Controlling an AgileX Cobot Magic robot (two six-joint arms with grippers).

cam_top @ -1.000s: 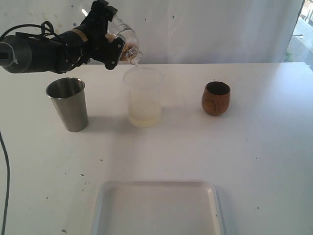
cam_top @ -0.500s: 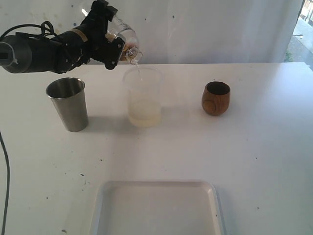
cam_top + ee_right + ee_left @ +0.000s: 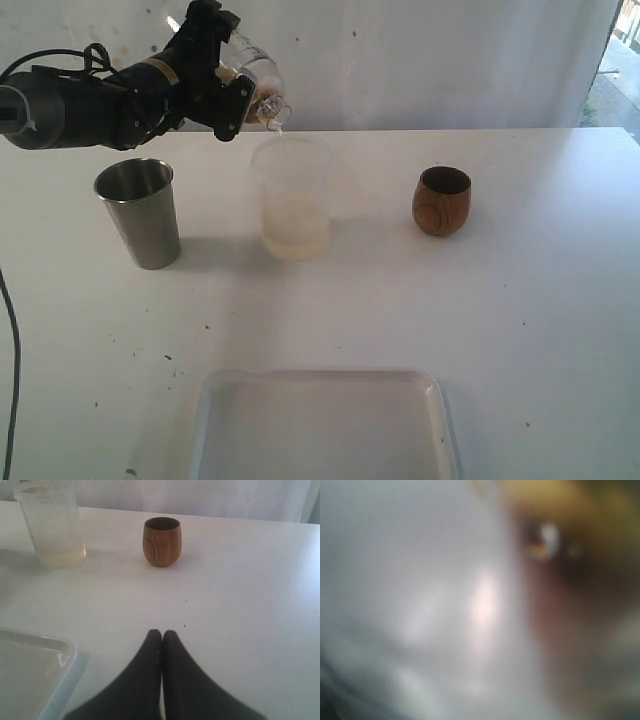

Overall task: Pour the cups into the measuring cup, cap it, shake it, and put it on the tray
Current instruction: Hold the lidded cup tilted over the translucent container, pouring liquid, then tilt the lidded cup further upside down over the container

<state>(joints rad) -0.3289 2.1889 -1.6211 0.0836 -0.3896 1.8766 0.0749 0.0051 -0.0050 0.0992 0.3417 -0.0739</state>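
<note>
Tilting at the upper left of the exterior frame, a clear vessel (image 3: 262, 80), possibly a bottle, is clamped in the fingers of the left gripper (image 3: 245, 97). Its mouth hangs just above the measuring cup (image 3: 292, 195) at upper centre, which holds pale liquid. Also on the white surface (image 3: 520, 300): steel tumbler (image 3: 140, 212) at left, wooden cup (image 3: 441, 200) at right, tray (image 3: 320, 430) at bottom centre. The right gripper (image 3: 161, 634) has its fingers pressed together.

Before you: steel tumbler (image 3: 138, 212), brushed metal, dull sheen. Measuring cup (image 3: 292, 197), see-through plastic, faintly cloudy. Clear cup (image 3: 257, 74), glossy plastic. Wooden cup (image 3: 441, 201), brown wood, visible grain, smooth soft gloss. Tray (image 3: 325, 425), white, smooth, slight shine. Bench (image 3: 520, 310), white, matt, dark-flecked.
</note>
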